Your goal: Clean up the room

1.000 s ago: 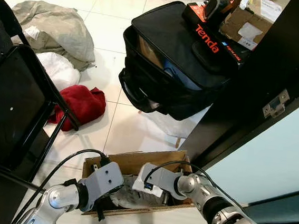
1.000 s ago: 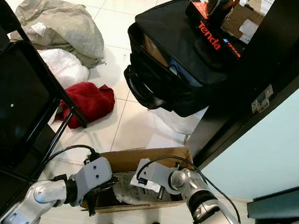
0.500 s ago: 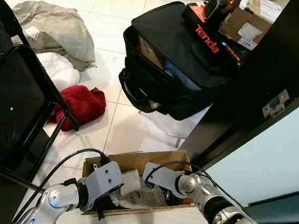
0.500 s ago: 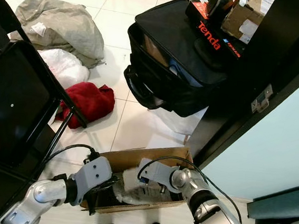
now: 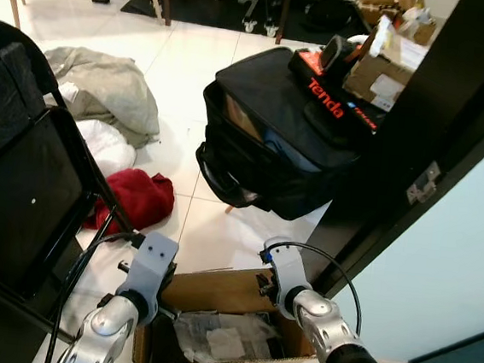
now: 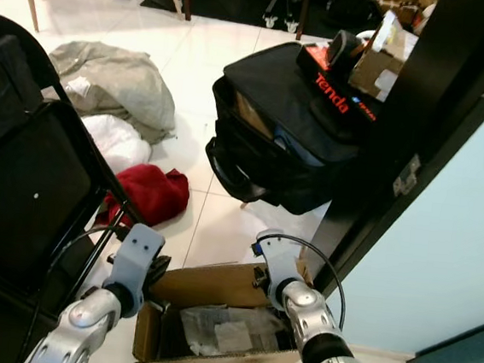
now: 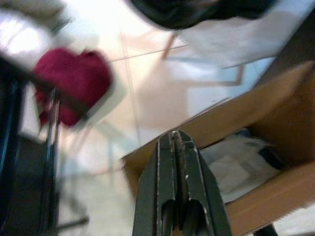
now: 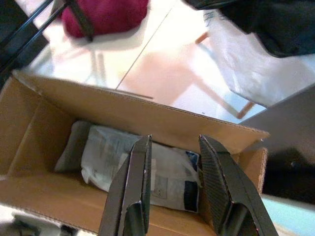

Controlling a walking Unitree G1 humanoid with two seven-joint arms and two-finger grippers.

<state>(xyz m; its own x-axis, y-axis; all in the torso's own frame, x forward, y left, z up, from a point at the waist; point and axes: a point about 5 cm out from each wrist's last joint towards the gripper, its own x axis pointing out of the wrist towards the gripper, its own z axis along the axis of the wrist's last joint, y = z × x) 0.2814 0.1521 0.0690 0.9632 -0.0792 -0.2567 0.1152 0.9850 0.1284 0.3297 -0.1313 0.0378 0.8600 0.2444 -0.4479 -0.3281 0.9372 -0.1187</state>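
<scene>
An open cardboard box (image 5: 214, 292) sits on the pale tiled floor (image 5: 194, 57) directly below the robot, and inside it lies a crumpled white plastic package (image 8: 142, 164) with printed labels, resting flat on the box bottom. The right gripper (image 8: 173, 162) hangs above the box's interior with its two black fingers (image 8: 138, 182) spread apart, nothing between them and the package visible through the gap, not touched. The left gripper (image 7: 178, 169) is poised over the box's far-left corner with its fingers (image 7: 165, 182) pressed together, holding nothing; that view is blurred. In the head views both silver arms reach down, the left arm (image 5: 122, 316) at the box's left end and the right arm (image 5: 311, 313) at its right end. Just beyond the box to the left, a red cloth (image 5: 137, 199) lies bunched on the tiles beside the leg of a black folding chair (image 5: 19, 186). Further off are a white bundle (image 5: 108, 143) and a grey-green garment (image 5: 105, 91). A large black bag (image 5: 271, 141) stands near a dark doorframe (image 5: 418, 130), with a black and red Tenda box (image 5: 331, 100) on top
</scene>
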